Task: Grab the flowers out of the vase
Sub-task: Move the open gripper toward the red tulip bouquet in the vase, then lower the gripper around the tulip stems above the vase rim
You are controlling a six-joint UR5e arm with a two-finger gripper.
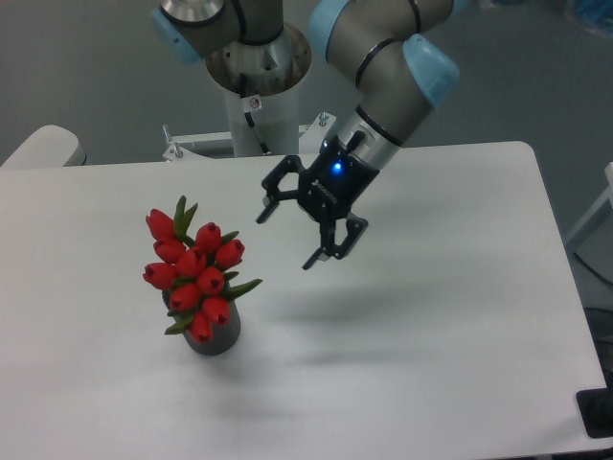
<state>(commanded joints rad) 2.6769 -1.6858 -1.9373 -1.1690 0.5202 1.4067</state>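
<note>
Though flowers (194,273) hide most of vase (218,337), end effector (287,238) spread wide, empty.

soft even overhead light, faint blurred shadows on the white table (460,316), slightly soft focus.

My arm (383,57) is grey tubing with pale blue joint caps. Its black two-finger gripper (287,238) shows a small blue light; the base column (257,105) is white.

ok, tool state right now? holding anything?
Tool: open, holding nothing, off to the right of the flowers, which sit in the vase.
</note>
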